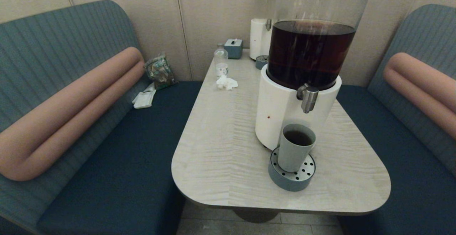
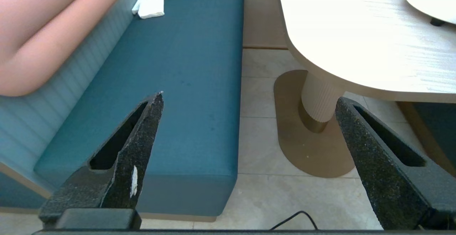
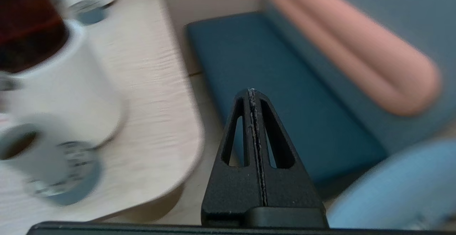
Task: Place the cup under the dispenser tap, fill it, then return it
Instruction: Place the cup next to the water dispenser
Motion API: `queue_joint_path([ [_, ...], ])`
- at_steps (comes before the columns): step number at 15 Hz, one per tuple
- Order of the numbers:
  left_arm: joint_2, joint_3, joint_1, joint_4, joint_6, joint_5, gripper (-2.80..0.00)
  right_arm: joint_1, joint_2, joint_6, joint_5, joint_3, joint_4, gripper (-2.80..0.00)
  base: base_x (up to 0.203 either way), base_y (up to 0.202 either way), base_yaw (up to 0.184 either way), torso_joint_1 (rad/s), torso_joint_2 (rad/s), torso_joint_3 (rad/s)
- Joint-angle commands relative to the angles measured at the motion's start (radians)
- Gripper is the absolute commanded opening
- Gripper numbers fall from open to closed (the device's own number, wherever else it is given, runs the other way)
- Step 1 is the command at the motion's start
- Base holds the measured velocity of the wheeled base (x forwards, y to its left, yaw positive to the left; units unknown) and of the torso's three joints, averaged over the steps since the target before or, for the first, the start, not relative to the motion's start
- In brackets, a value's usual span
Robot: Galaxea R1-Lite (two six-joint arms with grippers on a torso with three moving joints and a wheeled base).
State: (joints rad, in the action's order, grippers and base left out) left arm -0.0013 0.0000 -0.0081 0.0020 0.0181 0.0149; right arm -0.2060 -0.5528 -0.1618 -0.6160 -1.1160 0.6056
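The grey-blue cup (image 1: pixel 295 147) stands on the round drip tray (image 1: pixel 292 174), directly below the brushed-metal dispenser tap (image 1: pixel 308 98) of the big dispenser (image 1: pixel 301 67). Dark liquid shows inside the cup. The cup (image 3: pixel 21 151) also appears in the right wrist view. Neither arm shows in the head view. My right gripper (image 3: pixel 252 91) is shut with nothing in it, off the table's right edge above the blue bench. My left gripper (image 2: pixel 249 99) stands open and empty, low beside the table above the floor and the left bench.
A slimmer white dispenser (image 1: pixel 262 35), a second drip tray (image 1: pixel 261 62), a clear bottle (image 1: pixel 221 60), a tissue box (image 1: pixel 233 48) and a crumpled tissue (image 1: pixel 226 82) sit at the table's far end. Blue benches (image 1: pixel 117 149) flank the table (image 1: pixel 221 149).
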Motion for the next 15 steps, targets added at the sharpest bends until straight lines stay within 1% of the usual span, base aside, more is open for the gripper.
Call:
queue_joint_path([
  [1,0.001,0.0,0.0,0.001,0.0,0.0,0.0,0.071,0.21,0.018,0.002,0.14,-0.039,-2.8,0.0,0.0,0.0,0.0,0.0,0.0],
  [2,0.001,-0.001,0.0,0.001,-0.001,-0.001,0.0,0.095,0.255,0.024,0.002,0.197,-0.061,-2.8,0.0,0.0,0.0,0.0,0.0,0.0],
  [3,0.001,0.0,-0.001,0.001,0.0,-0.001,0.0,0.107,0.27,0.004,-0.024,0.242,-0.079,-2.8,0.0,0.0,0.0,0.0,0.0,0.0],
  [4,0.001,0.0,0.0,0.001,0.0,-0.001,0.0,0.114,0.274,-0.048,-0.085,0.273,-0.097,-2.8,0.0,0.0,0.0,0.0,0.0,0.0],
  [5,0.001,0.0,0.0,0.001,0.0,-0.004,0.0,0.115,0.275,-0.078,-0.101,0.285,-0.121,-2.8,0.0,0.0,0.0,0.0,0.0,0.0],
  [6,0.001,0.0,0.0,0.001,0.0,-0.004,0.0,0.116,0.275,-0.081,-0.11,0.289,-0.128,-2.8,0.0,0.0,0.0,0.0,0.0,0.0],
  [8,0.001,0.0,0.0,0.001,0.0,-0.002,0.0,0.122,0.275,-0.074,-0.155,0.294,-0.154,-2.8,0.0,0.0,0.0,0.0,0.0,0.0],
  [9,0.001,0.0,-0.001,0.001,0.0,-0.001,0.0,0.155,0.281,-0.059,-0.153,0.3,-0.174,-2.8,0.0,0.0,0.0,0.0,0.0,0.0],
  [10,0.001,0.0,-0.001,0.001,0.0,-0.001,0.0,0.213,0.286,-0.039,-0.137,0.314,-0.202,-2.8,0.0,0.0,0.0,0.0,0.0,0.0],
  [11,0.001,0.0,-0.001,0.001,-0.001,-0.001,0.0,0.254,0.291,-0.016,-0.112,0.354,-0.259,-2.8,0.0,0.0,0.0,0.0,0.0,0.0],
  [13,0.001,0.0,-0.001,0.001,0.0,-0.004,0.0,0.244,0.34,0.012,-0.074,0.443,-0.349,-2.8,0.0,0.0,0.0,0.0,0.0,0.0],
  [14,0.001,0.0,0.0,0.001,0.0,-0.001,0.0,0.226,0.386,0.032,-0.012,0.49,-0.388,-2.8,0.0,0.0,0.0,0.0,0.0,0.0],
  [15,0.001,0.0,0.0,0.001,-0.001,-0.001,0.0,0.217,0.419,0.051,0.108,0.53,-0.441,-2.8,0.0,0.0,0.0,0.0,0.0,0.0],
])
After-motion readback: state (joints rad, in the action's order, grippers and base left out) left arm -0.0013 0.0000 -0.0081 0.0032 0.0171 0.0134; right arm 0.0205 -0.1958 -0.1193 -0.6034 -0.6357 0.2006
